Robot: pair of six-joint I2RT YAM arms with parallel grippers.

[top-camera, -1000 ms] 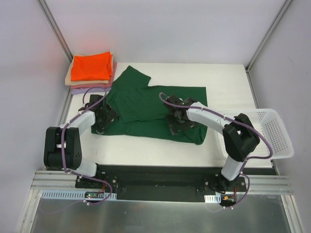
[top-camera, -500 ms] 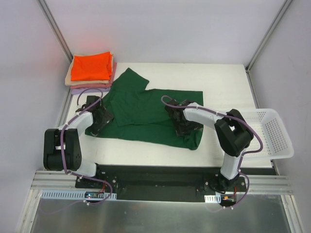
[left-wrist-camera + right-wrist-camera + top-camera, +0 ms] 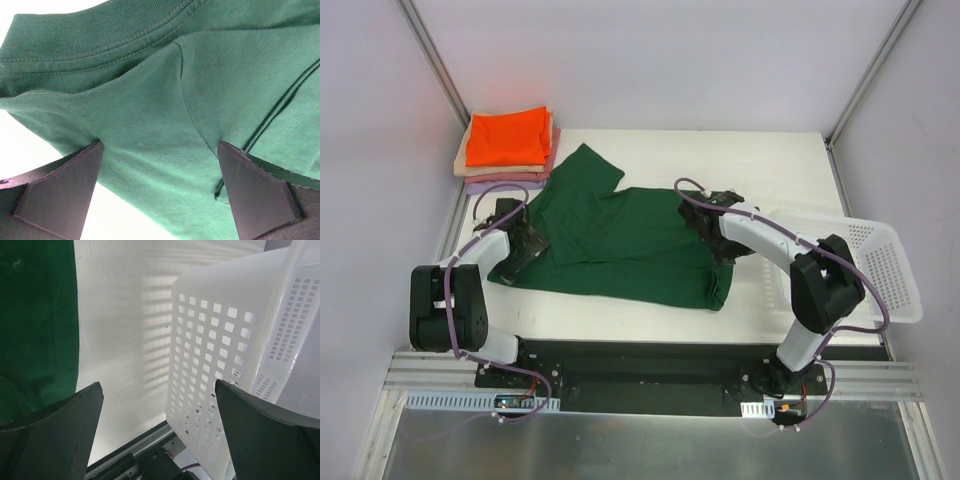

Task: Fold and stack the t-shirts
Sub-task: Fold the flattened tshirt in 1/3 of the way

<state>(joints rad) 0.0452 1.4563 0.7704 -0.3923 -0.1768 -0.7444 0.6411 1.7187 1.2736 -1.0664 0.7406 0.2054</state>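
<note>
A large dark green t-shirt (image 3: 620, 235) lies spread across the middle of the white table, bunched at its near right corner. My left gripper (image 3: 520, 250) is low over the shirt's left edge. In the left wrist view it (image 3: 160, 165) is open, with green cloth (image 3: 165, 100) spanning the gap between the fingers. My right gripper (image 3: 717, 238) is at the shirt's right edge, open and empty (image 3: 157, 405) over bare table, with the green cloth (image 3: 40, 315) to its left. A folded stack sits at the far left corner, bright orange (image 3: 506, 138) on top, with beige, pink and lavender edges (image 3: 500, 180) under it.
A white plastic mesh basket (image 3: 885, 270) stands at the table's right edge, close to my right gripper; its wall (image 3: 240, 340) fills the right of the right wrist view. The near table edge and metal rail (image 3: 135, 460) show below. Grey walls enclose the table (image 3: 770, 160).
The green shirt has slid left and toward the near edge. My right gripper moved off the shirt's near right part to its right edge. My left gripper shifted slightly left.
</note>
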